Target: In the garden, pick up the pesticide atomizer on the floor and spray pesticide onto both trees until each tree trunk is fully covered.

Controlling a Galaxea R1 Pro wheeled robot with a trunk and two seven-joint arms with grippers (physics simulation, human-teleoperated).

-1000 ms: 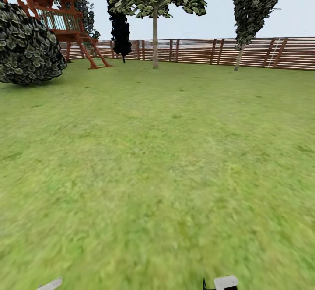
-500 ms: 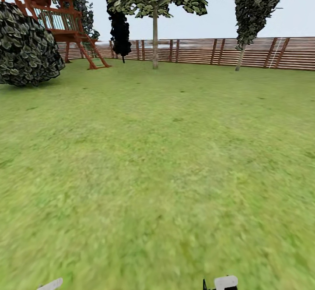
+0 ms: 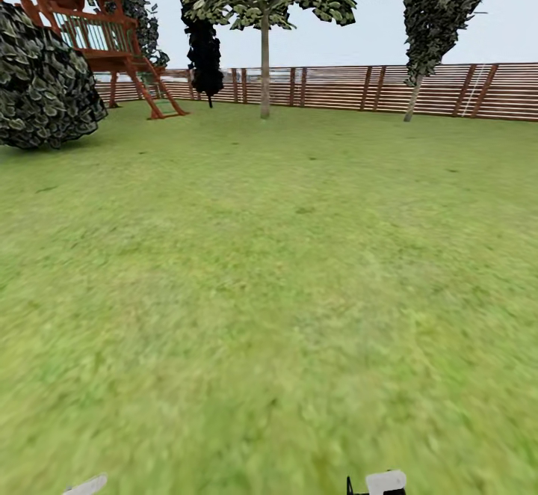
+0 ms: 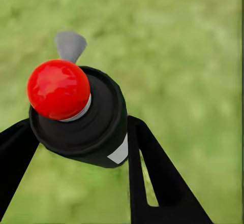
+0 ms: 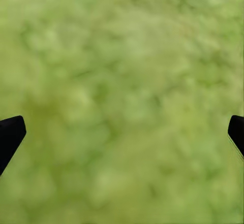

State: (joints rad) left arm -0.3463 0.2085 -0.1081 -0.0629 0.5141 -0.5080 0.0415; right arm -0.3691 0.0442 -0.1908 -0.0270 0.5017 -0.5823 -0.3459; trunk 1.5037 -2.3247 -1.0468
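Note:
In the left wrist view my left gripper (image 4: 76,132) is shut on the pesticide atomizer (image 4: 96,127), a dark round body with a red knob and a light grey nozzle, held over grass. The black fingers (image 4: 147,173) press on either side of it. My right gripper (image 5: 122,132) is open, its fingertips wide apart above bare grass. In the head view, a tree with a straight pale trunk (image 3: 264,69) stands far ahead by the fence. A second tree (image 3: 412,99) with a thinner, leaning trunk stands to the right of it.
A wide lawn (image 3: 284,271) stretches ahead to a slatted wooden fence (image 3: 351,87). A big dark bush (image 3: 45,84) and a red-brown play tower (image 3: 97,28) stand at the far left, with a black conifer (image 3: 205,54) beside them.
The head view has shifted slightly, with the bush sliding left and the right tree sliding right, so the camera has moved. Both arms' visible bits stay in place.

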